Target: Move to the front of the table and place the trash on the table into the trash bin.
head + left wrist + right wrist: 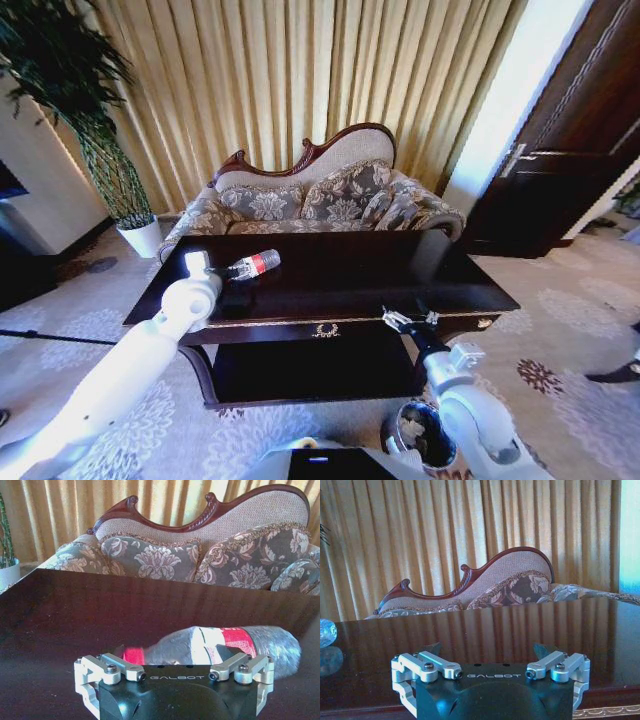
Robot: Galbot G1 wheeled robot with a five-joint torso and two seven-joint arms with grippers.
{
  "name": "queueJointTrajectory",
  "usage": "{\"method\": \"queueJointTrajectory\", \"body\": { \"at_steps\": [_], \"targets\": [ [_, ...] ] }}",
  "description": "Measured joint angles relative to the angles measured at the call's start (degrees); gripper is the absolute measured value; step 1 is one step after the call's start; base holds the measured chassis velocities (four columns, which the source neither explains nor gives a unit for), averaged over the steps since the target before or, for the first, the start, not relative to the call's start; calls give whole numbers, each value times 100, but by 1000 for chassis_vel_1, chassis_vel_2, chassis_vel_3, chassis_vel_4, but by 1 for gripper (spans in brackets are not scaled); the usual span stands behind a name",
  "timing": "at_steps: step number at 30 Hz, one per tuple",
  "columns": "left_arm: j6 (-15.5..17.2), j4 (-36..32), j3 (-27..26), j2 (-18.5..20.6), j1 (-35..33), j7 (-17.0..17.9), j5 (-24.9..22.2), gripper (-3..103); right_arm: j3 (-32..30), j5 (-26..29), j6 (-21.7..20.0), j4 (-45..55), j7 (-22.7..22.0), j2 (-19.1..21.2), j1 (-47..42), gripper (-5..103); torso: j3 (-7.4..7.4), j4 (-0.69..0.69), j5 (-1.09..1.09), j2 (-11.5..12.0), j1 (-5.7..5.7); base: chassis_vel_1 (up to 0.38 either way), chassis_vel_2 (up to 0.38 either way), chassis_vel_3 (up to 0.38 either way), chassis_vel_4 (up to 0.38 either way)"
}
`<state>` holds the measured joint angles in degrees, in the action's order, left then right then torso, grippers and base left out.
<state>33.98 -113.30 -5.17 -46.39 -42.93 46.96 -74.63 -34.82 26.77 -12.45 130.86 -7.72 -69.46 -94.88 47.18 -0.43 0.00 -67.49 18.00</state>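
1 bottle (253,265) lies on its side near the worktop's (400,270) left edge, long axis crosswise to the left gripper (175,665), whose fingers are spread apart just short of it. The right gripper (408,321) is held at the front edge, fingers apart.

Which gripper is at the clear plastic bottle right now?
The left gripper: open, just short of the clear plastic bottle with red label lying on the dark table. The right gripper hovers at the table's front edge.
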Motion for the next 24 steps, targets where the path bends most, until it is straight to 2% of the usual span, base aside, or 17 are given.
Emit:
{"method": "queueJointTrajectory", "body": {
  "at_steps": [19,23,24],
  "targets": [
    [5,-175,5,96,2,35,13,100,28,-35,25,43,1,-45,-32,100,0,0,0,0,-1,0,0,0,0],
    [136,-202,-183,207,9,-406,71,100,18,-37,30,44,2,-33,-36,100,0,0,0,0,-1,0,0,0,0],
    [136,-202,-183,207,9,-406,71,100,18,-37,30,44,2,-33,-36,100,0,0,0,0,-1,0,0,0,0]
  ]
}}
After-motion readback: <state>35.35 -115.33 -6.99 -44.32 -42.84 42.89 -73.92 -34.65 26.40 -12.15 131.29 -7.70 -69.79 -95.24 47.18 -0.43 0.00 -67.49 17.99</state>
